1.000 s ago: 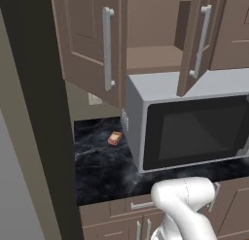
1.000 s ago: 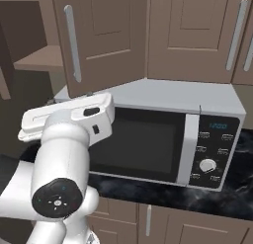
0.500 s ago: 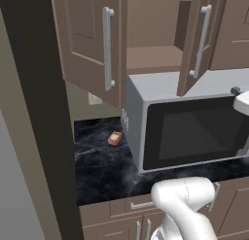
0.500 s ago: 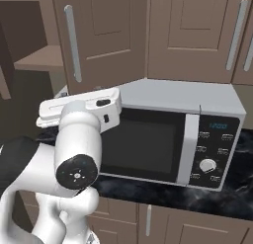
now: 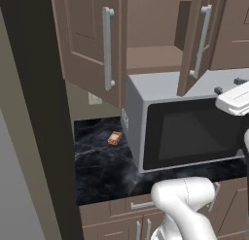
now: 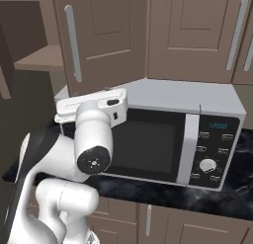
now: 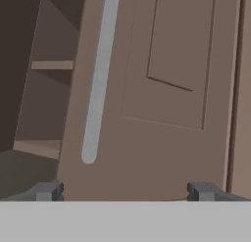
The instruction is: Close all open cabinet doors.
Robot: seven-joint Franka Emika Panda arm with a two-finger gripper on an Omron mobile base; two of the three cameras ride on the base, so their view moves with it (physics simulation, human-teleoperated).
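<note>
Two tall brown cabinet doors hang open above the microwave: a left door (image 5: pixel 85 44) with its silver bar handle (image 5: pixel 108 47), and a right door (image 5: pixel 194 44) (image 6: pixel 106 35) swung out over the microwave's top. My gripper (image 7: pixel 125 192) is open and empty. It faces the right door (image 7: pixel 162 89) from close by, without touching it. That door's handle (image 7: pixel 100 79) runs up the left of the hand view, above the left fingertip (image 7: pixel 46 191). My white hand (image 5: pixel 236 98) is level with the microwave's top. The doors (image 6: pixel 197 35) further right are shut.
A grey microwave (image 5: pixel 185 132) (image 6: pixel 197 139) stands on the black marble counter (image 5: pixel 102 161) under the open cabinet. A small orange packet (image 5: pixel 115 137) lies left of it. A dark tall panel (image 5: pixel 34 112) walls off the left. Bare shelves (image 7: pixel 44 64) show inside the cabinet.
The hand has risen and moved toward the right open door, coming into the left base view at its right edge. The doors have not moved.
</note>
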